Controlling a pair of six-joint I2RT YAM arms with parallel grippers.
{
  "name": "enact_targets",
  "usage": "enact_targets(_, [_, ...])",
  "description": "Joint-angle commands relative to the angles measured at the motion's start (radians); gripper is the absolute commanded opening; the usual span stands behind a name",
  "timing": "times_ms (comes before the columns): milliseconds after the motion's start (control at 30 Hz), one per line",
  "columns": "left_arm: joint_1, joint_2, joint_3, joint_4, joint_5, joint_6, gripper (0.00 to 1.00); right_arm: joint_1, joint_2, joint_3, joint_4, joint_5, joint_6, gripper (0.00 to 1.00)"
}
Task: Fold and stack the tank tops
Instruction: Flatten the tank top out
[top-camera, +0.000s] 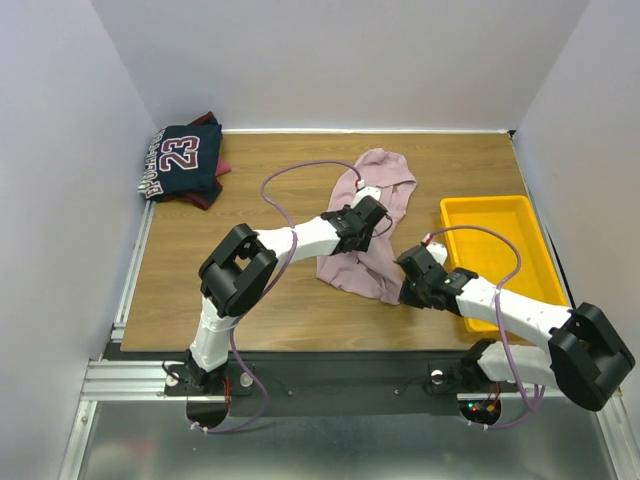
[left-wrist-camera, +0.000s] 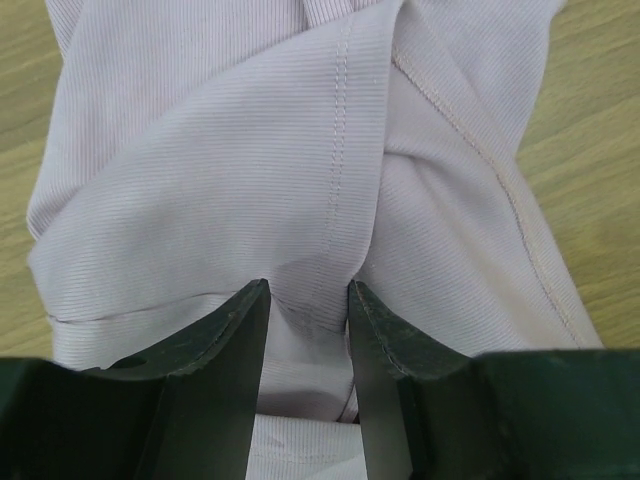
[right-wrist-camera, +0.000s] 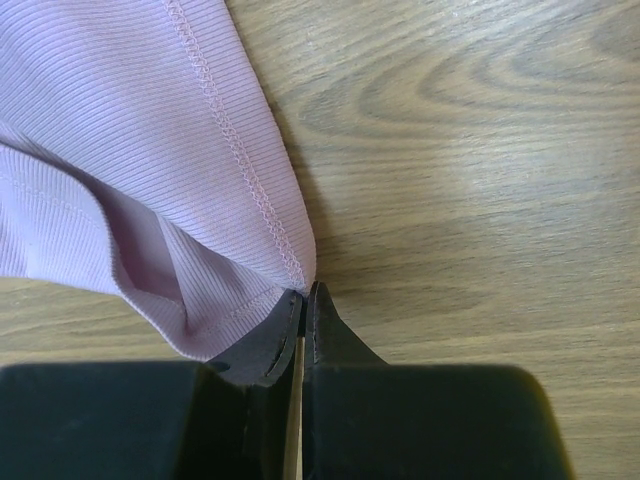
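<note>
We read one number: "23", in white with a red edge, on the navy top (top-camera: 183, 160) lying at the far left corner of the desk (top-camera: 274, 303). Along that top's left edge runs a line of white lettering, turned sideways and too small for us to make out. We find no readable text in either wrist view; the pink top (left-wrist-camera: 250, 170) there shows only plain ribbed cloth and stitched hems.

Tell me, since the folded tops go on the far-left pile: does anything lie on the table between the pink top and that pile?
Nothing visible: bare table separates the pink top from the navy pile.
</note>
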Motion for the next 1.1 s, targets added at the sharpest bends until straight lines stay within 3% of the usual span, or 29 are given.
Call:
enact_targets(0, [-0.004,-0.003,0.058,-0.002,-0.059,0.022,0.48,0.005,-0.024,-0.02,-0.008,0.026,0.018,0.0])
enact_targets(367, [-0.004,0.012,0.058,-0.021,-0.04,0.008,0.4,0.006,-0.03,-0.026,-0.008,0.028,0.021,0.0])
enact_targets(467, [-0.004,0.005,0.047,-0.022,-0.041,0.007,0.31,0.006,-0.03,-0.02,-0.01,0.04,0.02,0.0])
enact_targets(500, [-0.004,0.0,0.045,-0.025,-0.046,0.007,0.18,0.005,-0.03,-0.013,-0.01,0.045,0.017,0.0])
enact_targets(600, [0.003,-0.023,0.056,-0.054,-0.099,-0.006,0.0,0.003,-0.024,0.016,-0.016,0.068,0.008,0.0])
enact_targets(833, [0.132,-0.266,0.038,-0.085,-0.224,-0.102,0.0,-0.092,0.079,0.265,-0.044,0.137,-0.118,0.0])
enact_targets(1067, [0.325,-0.589,0.039,-0.079,-0.306,-0.107,0.0,-0.193,0.194,0.646,-0.09,0.192,-0.267,0.0])
